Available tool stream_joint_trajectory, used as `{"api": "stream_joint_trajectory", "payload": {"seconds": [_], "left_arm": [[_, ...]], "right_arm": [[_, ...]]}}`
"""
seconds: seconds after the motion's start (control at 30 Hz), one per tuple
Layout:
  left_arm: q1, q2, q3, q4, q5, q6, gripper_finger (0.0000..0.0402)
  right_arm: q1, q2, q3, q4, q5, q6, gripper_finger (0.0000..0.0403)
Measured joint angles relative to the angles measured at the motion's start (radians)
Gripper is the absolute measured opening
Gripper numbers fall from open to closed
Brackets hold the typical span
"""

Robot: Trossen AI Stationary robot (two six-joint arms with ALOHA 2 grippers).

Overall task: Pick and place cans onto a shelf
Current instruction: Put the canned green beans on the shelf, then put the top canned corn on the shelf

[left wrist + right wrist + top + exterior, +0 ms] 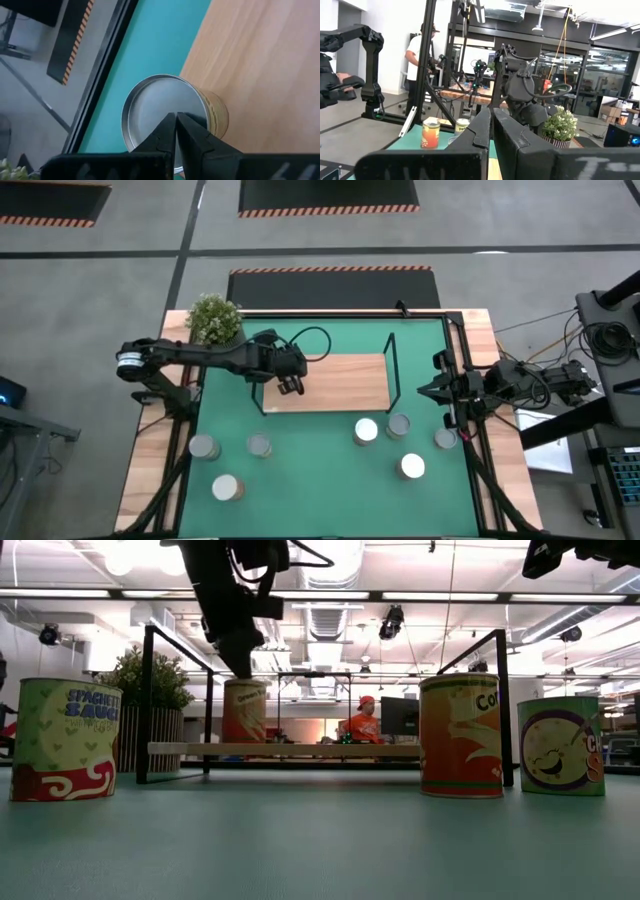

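Seen from above, nearest edge first. One can [227, 487] at about 7 o'clock on the green mat [320, 510], another can [411, 466] at 5 o'clock. Next row out: two cans [204, 446] [259, 444] toward 8 o'clock, three more [366, 431] [399, 425] [445, 438] toward 4 o'clock, all upright, all off the shelf. Shelf [345, 382] lies past them near the mat's centre, wooden board in black wire frame. Left gripper [291, 384] hangs over the board's 9 o'clock end, fingers [172, 131] pressed together, holding nothing; directly beneath, an eighth can [172, 107] stands on that end of the board. Right gripper [422, 391] waits at 3 o'clock, beside the shelf, fingers closed, empty. Potted plant [214, 319] at 11 o'clock, farthest out.
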State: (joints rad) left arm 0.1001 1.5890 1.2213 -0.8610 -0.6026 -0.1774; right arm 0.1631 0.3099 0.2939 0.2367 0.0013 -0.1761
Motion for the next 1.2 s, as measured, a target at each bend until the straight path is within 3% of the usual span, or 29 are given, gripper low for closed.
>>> {"api": "stream_joint_trajectory", "payload": {"seconds": [0.43, 0.73, 0.97, 1.2], "left_arm": [[0.002, 0.002, 0.017, -0.024, -0.036, -0.009, 0.0], [-0.051, 0.002, 0.151, -0.092, -0.041, -0.05, 0.0], [-0.244, -0.001, 0.23, 0.0, -0.046, -0.097, 0.0], [-0.518, 0.001, 0.155, 0.27, -0.043, -0.01, 0.0]], "right_arm": [[0.0, 0.0, 0.0, 0.0, 0.0, -0.003, 0.0009], [0.0, 0.0, 0.0, 0.0, 0.0, -0.003, 0.0009], [0.0, 0.0, 0.0, 0.0, 0.0, 0.0, 0.0009], [0.0, 0.0, 0.0, 0.0, 0.0, 0.009, 0.0009]]}}
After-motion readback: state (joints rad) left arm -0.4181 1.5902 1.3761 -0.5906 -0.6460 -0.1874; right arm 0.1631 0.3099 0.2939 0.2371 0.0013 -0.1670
